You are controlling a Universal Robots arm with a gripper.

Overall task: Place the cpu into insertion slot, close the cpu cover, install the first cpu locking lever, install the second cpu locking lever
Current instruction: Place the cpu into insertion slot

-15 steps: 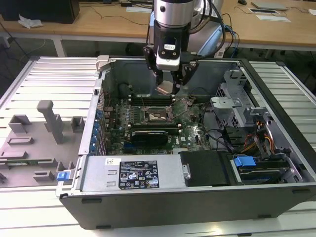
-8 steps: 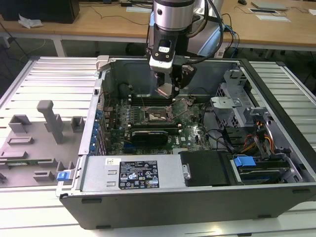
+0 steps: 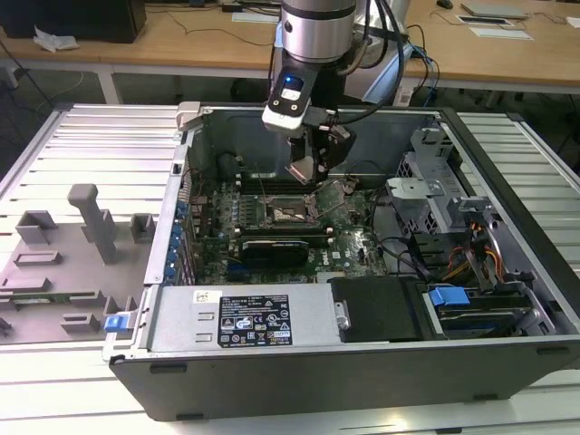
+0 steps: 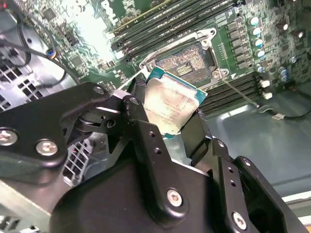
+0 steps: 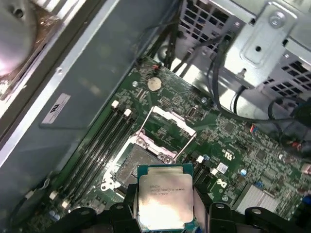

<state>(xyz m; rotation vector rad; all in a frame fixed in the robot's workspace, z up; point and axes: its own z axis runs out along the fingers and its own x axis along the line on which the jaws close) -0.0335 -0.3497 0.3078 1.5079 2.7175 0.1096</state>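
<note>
Bright room light, shadowed case (image 3: pixel 227 145) interior.
Glare whitens the green board (image 4: pixel 95 41) in the second wrist view; the cpu (image 5: pixel 163 201) top gleams pale.

The gripper (image 4: pixel 167 116) is matt black, dotted with bright silver screw heads. The cpu (image 5: pixel 164 201) pinched between its fingers has a pale silvery-grey top, mottled with dull smudges and faint dark print, and is edged in teal green. Just beyond the fingertips, the insertion slot (image 5: pixel 135 166) shows a dark, finely speckled pin field inside a silvery rim. The cpu cover (image 5: pixel 171 120) farther out is the same silver. The surrounding circuit board (image 5: pixel 233 145) is deep green, striped by long black memory slots (image 5: pixel 97 145).
</note>
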